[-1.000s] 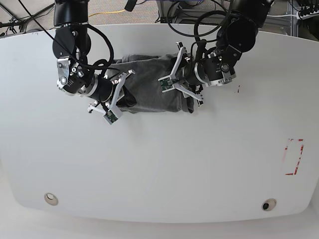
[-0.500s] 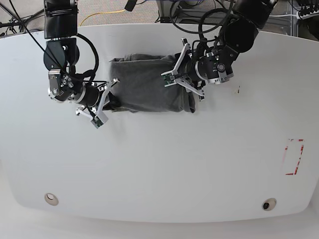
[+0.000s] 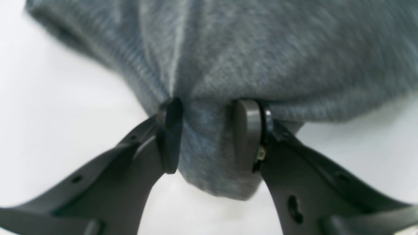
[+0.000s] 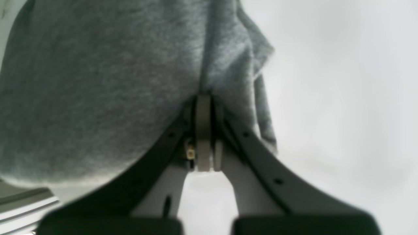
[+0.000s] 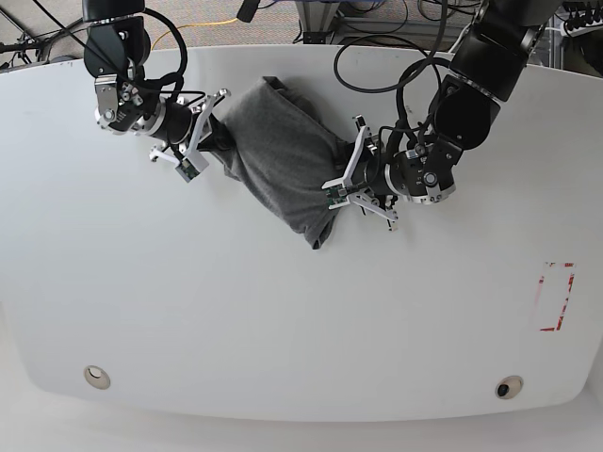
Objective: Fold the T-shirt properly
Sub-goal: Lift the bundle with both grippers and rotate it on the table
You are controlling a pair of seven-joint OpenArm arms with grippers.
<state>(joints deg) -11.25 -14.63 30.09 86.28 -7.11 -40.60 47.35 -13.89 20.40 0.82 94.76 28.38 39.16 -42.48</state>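
The dark heather-grey T-shirt (image 5: 278, 155) is bunched up and stretched slantwise over the white table (image 5: 283, 311), from back left to front right. My left gripper (image 5: 341, 193), on the right in the base view, is shut on the shirt's lower right end. In the left wrist view its fingers (image 3: 169, 133) clamp a thick wad of the cloth (image 3: 228, 49). My right gripper (image 5: 203, 141) is shut on the shirt's upper left end. In the right wrist view its pads (image 4: 204, 130) press together on a pinch of fabric (image 4: 98, 81).
A red-outlined rectangle (image 5: 556, 297) is marked near the table's right edge. Two round fittings sit near the front edge, at the left (image 5: 96, 376) and right (image 5: 509, 387). Cables and equipment lie beyond the back edge.
My right gripper has moved toward the back edge with its end of the shirt. My left gripper has moved forward with the other end. The shirt has gone from a flat rectangle to a slanted bunch.
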